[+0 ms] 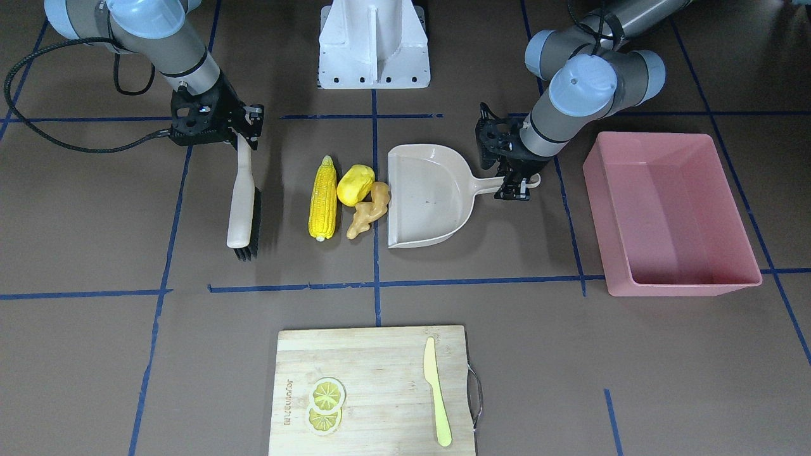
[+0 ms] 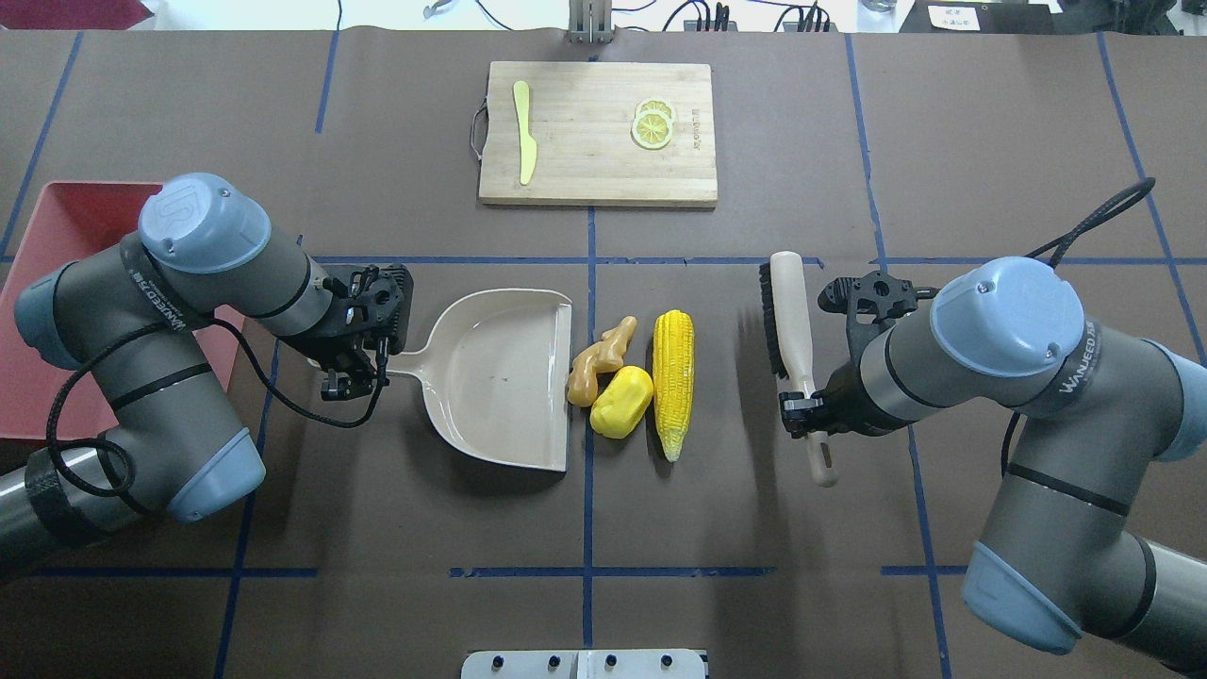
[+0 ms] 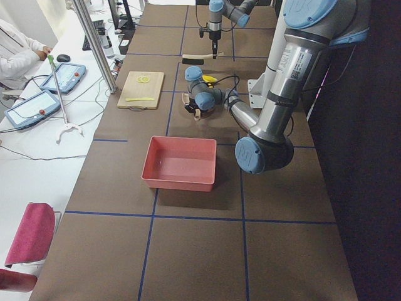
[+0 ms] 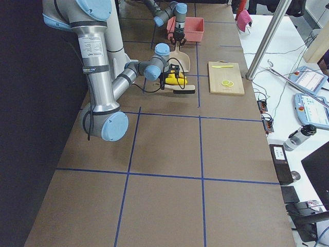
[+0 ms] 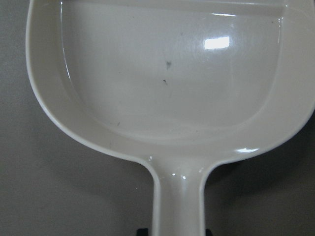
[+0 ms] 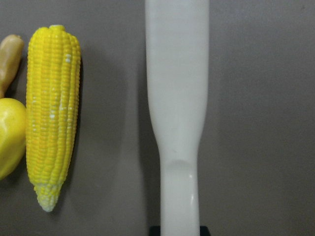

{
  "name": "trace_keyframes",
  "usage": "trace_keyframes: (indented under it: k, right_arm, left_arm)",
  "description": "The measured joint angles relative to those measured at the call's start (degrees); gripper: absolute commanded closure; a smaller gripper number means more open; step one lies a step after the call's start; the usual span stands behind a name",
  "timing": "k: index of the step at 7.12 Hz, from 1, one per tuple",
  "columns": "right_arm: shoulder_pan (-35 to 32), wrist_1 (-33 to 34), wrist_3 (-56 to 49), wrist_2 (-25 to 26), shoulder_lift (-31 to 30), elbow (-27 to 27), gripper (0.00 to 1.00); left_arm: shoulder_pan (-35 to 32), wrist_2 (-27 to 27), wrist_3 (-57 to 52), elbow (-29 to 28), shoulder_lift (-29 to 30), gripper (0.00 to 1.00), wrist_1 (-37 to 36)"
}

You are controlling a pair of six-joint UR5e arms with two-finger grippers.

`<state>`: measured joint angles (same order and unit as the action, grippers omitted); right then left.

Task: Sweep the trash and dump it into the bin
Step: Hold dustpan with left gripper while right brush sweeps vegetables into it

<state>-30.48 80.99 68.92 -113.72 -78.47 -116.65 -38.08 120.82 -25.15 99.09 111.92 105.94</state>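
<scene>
Two robot arms are squaring up for a sweep. At left of centre in the overhead view, the left hand (image 2: pixel 363 370) is clenching the handle of the beige dustpan (image 2: pixel 500 377), holding it tilted, handle raised, with its open lip facing the trash. That looks meant to stop the pan sliding when the load arrives.

The trash is lying at centre frame. The ginger root (image 2: pixel 599 360) is apparently touching the lip, the yellow lump (image 2: pixel 622 401) is sitting beside it, and the corn cob (image 2: pixel 674 382) is lying parallel on the far side.

At right, the right hand (image 2: pixel 803 412) is gripping the brush (image 2: pixel 790 321) by its handle, bristles facing the corn and a little apart from it, lined up to push all three pieces toward the pan. Whether the bristles are touching the surface cannot be told.

The pink bin (image 2: pixel 66 217) is waiting empty at the left edge, behind the left arm and within reach for the dump.
</scene>
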Motion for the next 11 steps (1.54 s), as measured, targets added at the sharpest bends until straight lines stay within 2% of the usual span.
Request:
trace_keyframes:
  k: [4, 8, 11]
  right_arm:
    - [3.5, 0.6, 4.7, 0.2, 0.9, 0.2, 0.99]
    - [6.0, 0.7, 7.8, 0.2, 2.9, 1.2, 0.99]
    - [8.5, 0.7, 9.6, 0.2, 4.3, 2.2, 0.99]
  left_arm:
    - [-0.1, -5.6, 0.5, 0.0, 1.0, 1.00, -0.3]
    - [0.5, -6.8, 2.8, -0.1, 2.3, 1.00, -0.8]
    - [1.0, -8.6, 4.6, 0.0, 5.2, 1.00, -4.6]
